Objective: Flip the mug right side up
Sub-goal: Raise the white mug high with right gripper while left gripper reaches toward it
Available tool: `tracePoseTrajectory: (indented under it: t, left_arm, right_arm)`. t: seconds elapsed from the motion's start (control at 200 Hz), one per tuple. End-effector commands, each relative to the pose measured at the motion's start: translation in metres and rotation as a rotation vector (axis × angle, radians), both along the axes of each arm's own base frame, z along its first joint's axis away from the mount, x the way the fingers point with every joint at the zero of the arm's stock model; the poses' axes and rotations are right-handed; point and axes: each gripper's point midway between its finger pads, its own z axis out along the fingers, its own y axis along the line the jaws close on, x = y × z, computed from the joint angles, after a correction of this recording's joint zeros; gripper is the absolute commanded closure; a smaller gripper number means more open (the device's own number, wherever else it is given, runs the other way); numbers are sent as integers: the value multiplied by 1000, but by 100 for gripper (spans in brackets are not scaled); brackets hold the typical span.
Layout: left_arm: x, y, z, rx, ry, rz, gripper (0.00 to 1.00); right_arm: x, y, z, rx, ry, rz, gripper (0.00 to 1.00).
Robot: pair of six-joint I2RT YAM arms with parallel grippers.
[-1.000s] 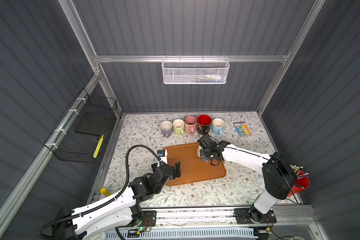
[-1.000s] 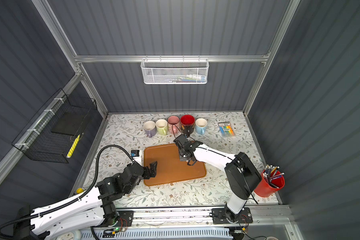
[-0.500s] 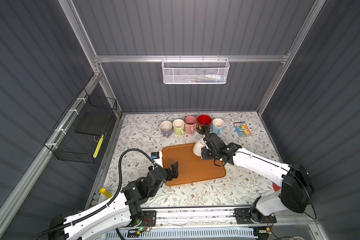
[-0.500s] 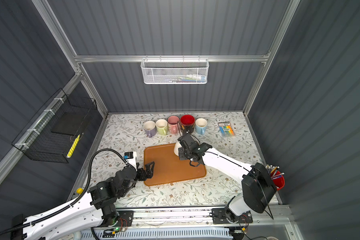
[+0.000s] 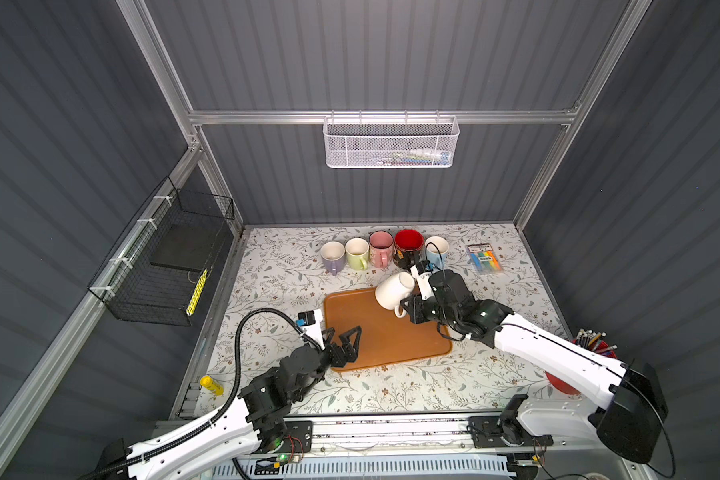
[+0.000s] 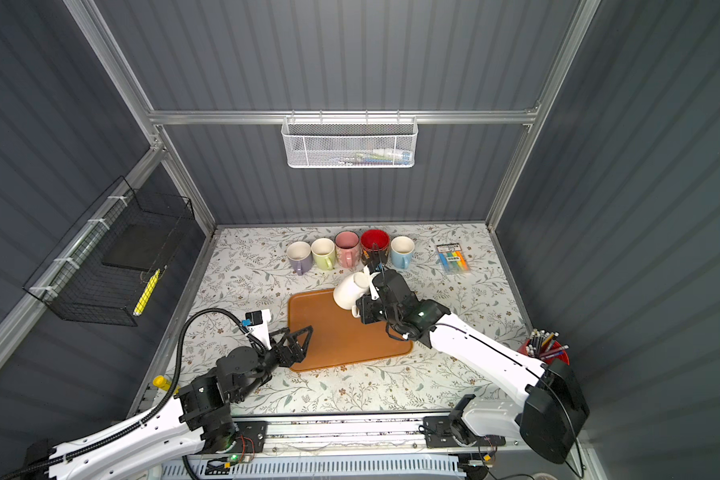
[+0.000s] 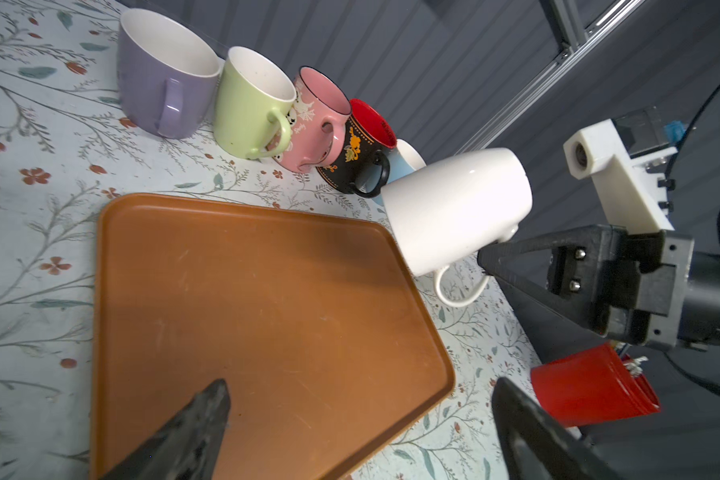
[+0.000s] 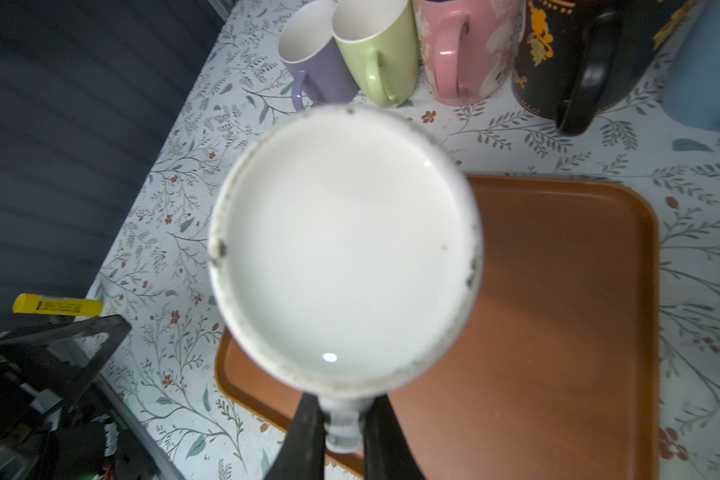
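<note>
A white mug [image 5: 393,290] [image 6: 350,289] hangs in the air over the far right corner of the brown tray [image 5: 391,347] [image 6: 341,347]. It is tilted, almost on its side. My right gripper [image 5: 408,311] [image 6: 360,311] [image 8: 344,415] is shut on the mug's handle. In the right wrist view the mug's base [image 8: 344,249], ringed with dirt, faces the camera. In the left wrist view the mug [image 7: 454,208] has its mouth turned down towards the tray [image 7: 267,291]. My left gripper [image 5: 346,336] [image 6: 298,334] [image 7: 360,386] is open and holds nothing, well above the tray's near left edge.
Several upright mugs stand in a row at the back: purple [image 5: 332,255], green [image 5: 356,252], pink [image 5: 380,247], black-and-red [image 5: 408,246], blue [image 5: 436,249]. A marker pack [image 5: 485,258] lies back right. A red pencil cup [image 5: 587,353] stands at the right, a yellow tube [image 5: 211,384] front left.
My right gripper has lifted the white mug off the tray by its handle and tipped it towards its side. My left arm has turned its gripper a little, almost in place.
</note>
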Motion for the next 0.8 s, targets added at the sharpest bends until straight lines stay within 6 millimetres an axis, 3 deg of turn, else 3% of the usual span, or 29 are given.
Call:
tracePoseTrajectory:
  t: [0.0, 0.345, 0.795]
  left_arm:
    - [-3, -12, 29, -168, -68, -53, 2]
    - [-10, -42, 51, -327, -143, -185, 5]
    - [-4, -67, 74, -357, -207, -236, 16]
  right_arm:
    - [-2, 16, 51, 176, -134, 82, 100]
    - [-19, 15, 105, 496, -172, 191, 100]
    - [-23, 15, 128, 729, -208, 282, 100]
